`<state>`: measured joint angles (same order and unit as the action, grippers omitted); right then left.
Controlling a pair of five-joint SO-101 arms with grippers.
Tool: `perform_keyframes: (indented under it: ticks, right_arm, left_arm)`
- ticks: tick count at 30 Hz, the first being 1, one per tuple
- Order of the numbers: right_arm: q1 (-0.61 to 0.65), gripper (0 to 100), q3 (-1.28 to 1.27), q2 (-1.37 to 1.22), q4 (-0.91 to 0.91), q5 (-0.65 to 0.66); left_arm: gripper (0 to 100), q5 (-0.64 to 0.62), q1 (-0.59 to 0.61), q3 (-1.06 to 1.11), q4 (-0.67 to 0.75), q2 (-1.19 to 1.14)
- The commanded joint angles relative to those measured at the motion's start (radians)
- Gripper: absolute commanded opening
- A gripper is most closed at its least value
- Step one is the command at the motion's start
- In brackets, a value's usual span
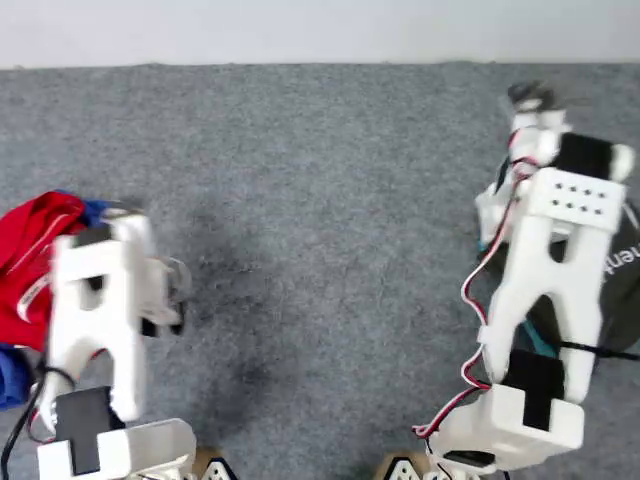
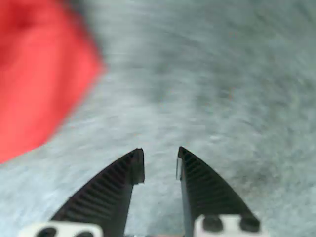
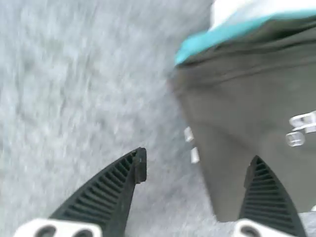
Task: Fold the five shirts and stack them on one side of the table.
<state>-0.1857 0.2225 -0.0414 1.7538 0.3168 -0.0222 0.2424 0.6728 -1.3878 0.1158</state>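
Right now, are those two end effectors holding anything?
Left end effector: open, empty, beside the red shirt.
Right end effector: open, empty, over the edge of the dark shirt.

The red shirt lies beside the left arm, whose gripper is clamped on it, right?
No. The red shirt lies beside the left arm, but the left gripper is open and holds nothing, over bare grey table, as the left wrist view shows.

Fuzzy matt grey table covering (image 1: 320, 200), soft red cloth shirt (image 1: 35, 235), ribbed black plastic left hand (image 2: 159, 165).

Grey felt-like table cover (image 1: 330, 200) (evenly lit), white wall (image 1: 300, 30) behind.
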Motion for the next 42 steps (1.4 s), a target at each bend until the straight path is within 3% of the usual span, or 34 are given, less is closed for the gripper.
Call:
perform_keyframes:
  ticks: [1,7,13,21,32,36,42]
  right_arm:
    - [0.022,31.8,-0.094,0.053,0.039,0.014]
    - [0.027,31.8,-0.212,0.047,-0.002,0.021]
    - [0.085,31.8,-0.367,0.045,-0.077,0.025]
    - [0.189,31.8,-0.480,0.045,-0.130,0.025]
    - [0.193,31.8,-0.529,0.044,-0.131,0.028]
    - [0.193,31.8,-0.559,0.044,-0.133,0.114]
    - [0.193,31.8,-0.585,0.044,-0.148,0.137]
  left_arm:
    - [12,-0.002,-0.135,0.163,0.172,0.041]
    - [12,0.002,-0.227,0.407,0.488,0.049]
    - [12,0.002,-0.321,0.414,0.470,0.028]
    - [12,0.002,-0.321,0.384,0.454,-0.014]
    - [12,0.002,-0.321,0.384,0.454,-0.014]
    - [12,0.002,-0.321,0.384,0.454,-0.014]
    - [12,0.002,-0.321,0.384,0.454,-0.014]
